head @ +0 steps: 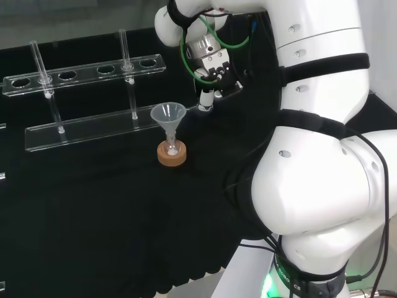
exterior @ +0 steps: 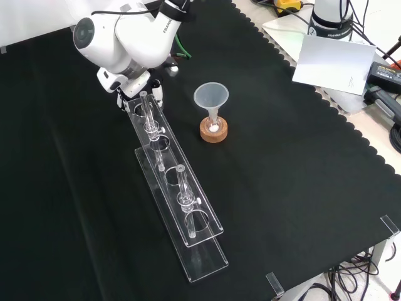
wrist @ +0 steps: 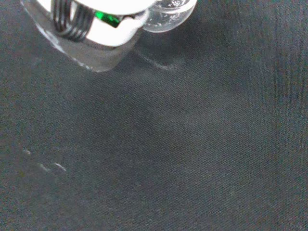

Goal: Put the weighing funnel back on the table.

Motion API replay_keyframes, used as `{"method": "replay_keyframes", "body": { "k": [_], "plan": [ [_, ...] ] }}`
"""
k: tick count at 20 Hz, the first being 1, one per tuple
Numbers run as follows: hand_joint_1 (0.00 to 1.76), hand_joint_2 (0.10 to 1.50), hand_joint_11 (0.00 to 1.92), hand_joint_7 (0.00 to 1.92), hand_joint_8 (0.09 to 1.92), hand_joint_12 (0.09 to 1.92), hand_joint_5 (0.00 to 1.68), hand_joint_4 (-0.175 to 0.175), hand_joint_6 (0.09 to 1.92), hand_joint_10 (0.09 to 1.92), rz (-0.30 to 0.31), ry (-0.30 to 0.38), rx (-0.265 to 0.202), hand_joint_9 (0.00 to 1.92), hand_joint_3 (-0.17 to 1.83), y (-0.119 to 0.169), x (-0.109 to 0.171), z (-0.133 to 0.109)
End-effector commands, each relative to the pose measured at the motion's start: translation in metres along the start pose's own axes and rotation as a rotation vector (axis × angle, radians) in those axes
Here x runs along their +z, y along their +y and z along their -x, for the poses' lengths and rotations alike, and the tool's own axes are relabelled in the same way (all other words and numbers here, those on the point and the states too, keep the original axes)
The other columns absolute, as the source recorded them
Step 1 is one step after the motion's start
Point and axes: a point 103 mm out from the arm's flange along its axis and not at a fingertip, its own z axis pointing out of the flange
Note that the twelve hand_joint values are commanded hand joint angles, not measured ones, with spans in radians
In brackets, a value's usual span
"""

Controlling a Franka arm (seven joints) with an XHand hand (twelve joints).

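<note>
**Item:** weighing funnel [wrist: 169, 15]. A clear rounded piece is seen in the wrist view, lying against the hand [wrist: 103, 21] above bare cloth [wrist: 173, 154]. The fingers are judged to be curled round it.

**Location:** in the head view the hand is placed at 1 o'clock from the funnel [head: 167, 117] on its cork ring [head: 172, 156], near the end of the tube rack [head: 93, 127].

**Step:** held aloft, not yet set down.

**Next move:** a descent onto open cloth is called for, then release, kept clear of rack and funnel.

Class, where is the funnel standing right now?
In the front view, the funnel stands in a flask on a cork ring, right of the hand and the far end of the rack.
</note>
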Motion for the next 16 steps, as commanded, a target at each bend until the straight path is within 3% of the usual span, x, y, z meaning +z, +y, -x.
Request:
{"method": "replay_keyframes", "body": {
  "k": [1, 11, 16],
  "plan": [
    [1.12, 0.72, 1.07, 0.75, 0.65, 0.86, 1.28, 0.175, 0.61, 0.09, -0.006, -0.005, -0.001, 1.23, 0.53, 0.0017, 0.0021, 0.0019],
    [1.11, 0.73, 1.07, 0.75, 0.66, 0.86, 1.26, 0.175, 0.63, 0.09, 0.002, 0.004, -0.006, 1.23, 0.53, -0.001, 0.0028, 0.0015],
    [1.08, 0.86, 1.03, 0.69, 0.68, 0.9, 1.17, 0.175, 0.74, 0.09, -0.004, 0.021, -0.022, 1.2, 0.33, -0.0021, 0.0053, 0.0034]
  ]
}}
